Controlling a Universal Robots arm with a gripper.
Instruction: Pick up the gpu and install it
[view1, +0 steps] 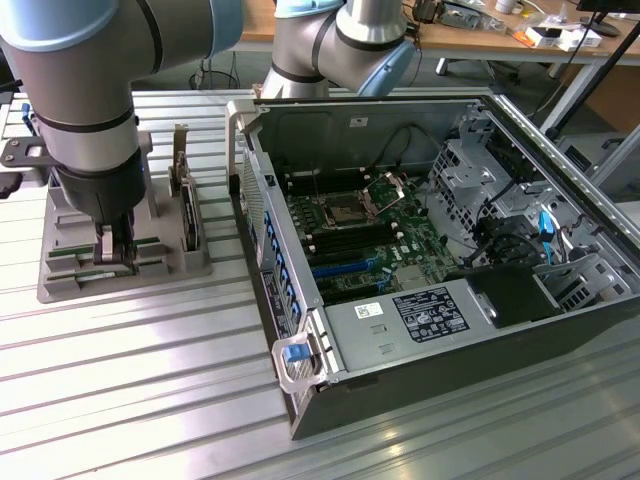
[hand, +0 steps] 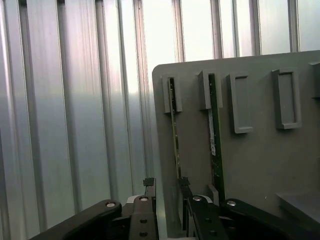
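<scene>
The gripper (view1: 115, 252) (hand: 166, 186) is down at the grey holder (view1: 60, 285) (hand: 260, 165) on the ribbed worktop (view1: 150, 380), its jaws apart. The gpu (hand: 174, 130) stands on edge in a slot, lined up between the fingertips, with a second green stick (hand: 213, 130) just beside it. The open computer case (view1: 420, 400) sits to the exterior view's right.

ribbed metal table (view1: 130, 380), grey holder (view1: 55, 282), computer case (view1: 450, 375)

The gpu (hand: 175, 135), a long, thin green circuit-board stick seen almost edge-on, stands on its long edge in a slot of a grey holder (hand: 260, 160) on a ribbed metal table (hand: 75, 125).
</scene>
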